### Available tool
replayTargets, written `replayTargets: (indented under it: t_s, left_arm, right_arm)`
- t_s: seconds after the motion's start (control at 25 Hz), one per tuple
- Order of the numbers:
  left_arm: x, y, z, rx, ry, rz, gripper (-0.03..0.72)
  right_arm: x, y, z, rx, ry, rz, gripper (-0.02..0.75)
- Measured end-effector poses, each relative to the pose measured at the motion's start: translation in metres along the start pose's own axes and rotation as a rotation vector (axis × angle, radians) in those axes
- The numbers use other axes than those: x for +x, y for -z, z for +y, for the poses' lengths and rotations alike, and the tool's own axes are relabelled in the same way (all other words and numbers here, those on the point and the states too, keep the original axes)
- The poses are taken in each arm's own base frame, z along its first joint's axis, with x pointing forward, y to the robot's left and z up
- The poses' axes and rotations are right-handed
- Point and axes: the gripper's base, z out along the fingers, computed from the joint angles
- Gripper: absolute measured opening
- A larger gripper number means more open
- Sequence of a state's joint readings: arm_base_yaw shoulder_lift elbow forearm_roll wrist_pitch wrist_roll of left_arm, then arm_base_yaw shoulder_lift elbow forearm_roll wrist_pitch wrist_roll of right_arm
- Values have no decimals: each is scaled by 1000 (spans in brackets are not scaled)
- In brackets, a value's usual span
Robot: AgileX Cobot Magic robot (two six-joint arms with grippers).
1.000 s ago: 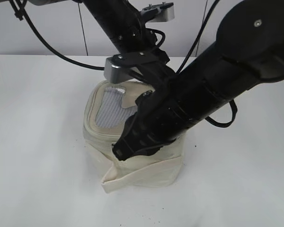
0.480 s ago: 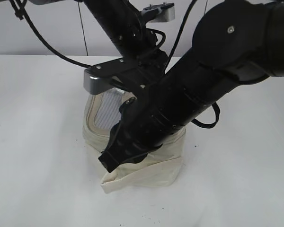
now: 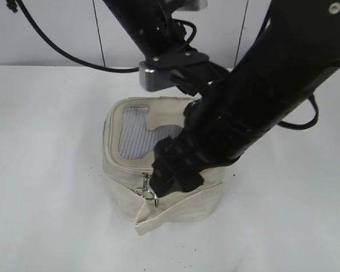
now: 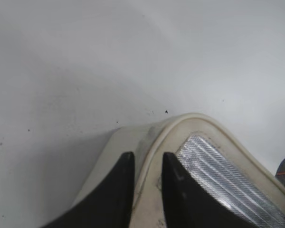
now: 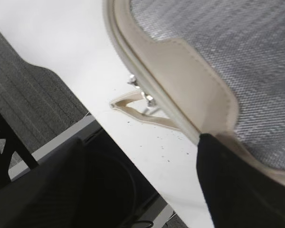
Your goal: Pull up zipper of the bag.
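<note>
Both arms crowd the bag (image 3: 161,192); the left gripper (image 4: 147,190) is opening at its rim. Right gripper (image 3: 164,184) sits beside the zipper (image 3: 148,192) pulls; it is open, not gripping.

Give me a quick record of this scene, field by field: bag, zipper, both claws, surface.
bag: cream bag upright, grey mesh window on top
zipper: silver ringed pulls hanging at the front
left claw: fingers straddling the bag's lid rim
right claw: over the bag's front edge beside the pulls; open, not gripping
surface: white table
</note>
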State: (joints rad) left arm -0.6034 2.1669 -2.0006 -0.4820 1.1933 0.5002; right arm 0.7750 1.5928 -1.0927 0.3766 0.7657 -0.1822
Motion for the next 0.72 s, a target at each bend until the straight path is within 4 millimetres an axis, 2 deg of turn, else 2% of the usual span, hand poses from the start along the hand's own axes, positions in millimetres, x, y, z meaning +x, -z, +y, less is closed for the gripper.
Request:
replayTargets:
  t_s: [0.08, 0.2, 0.28, 0.52, 0.72]
  left_arm:
    - [-4, 15, -6, -9, -12, -40, 213]
    - [-7, 27, -11, -16, -23, -67, 312]
    - [-7, 32, -11, -38, -35, -66, 345]
    - [-3, 58, -11, -191, -56, -44, 362]
    - [5, 86, -3, -413, -1, 0, 363]
  right_arm:
    - [-1, 12, -7, 21, -14, -26, 581]
    - [-1, 32, -20, 55, -62, -72, 585]
    - [0, 41, -32, 86, -92, -85, 585]
    - [6, 61, -82, 205, -209, -102, 585]
    - [16, 78, -125, 284, -330, -124, 585]
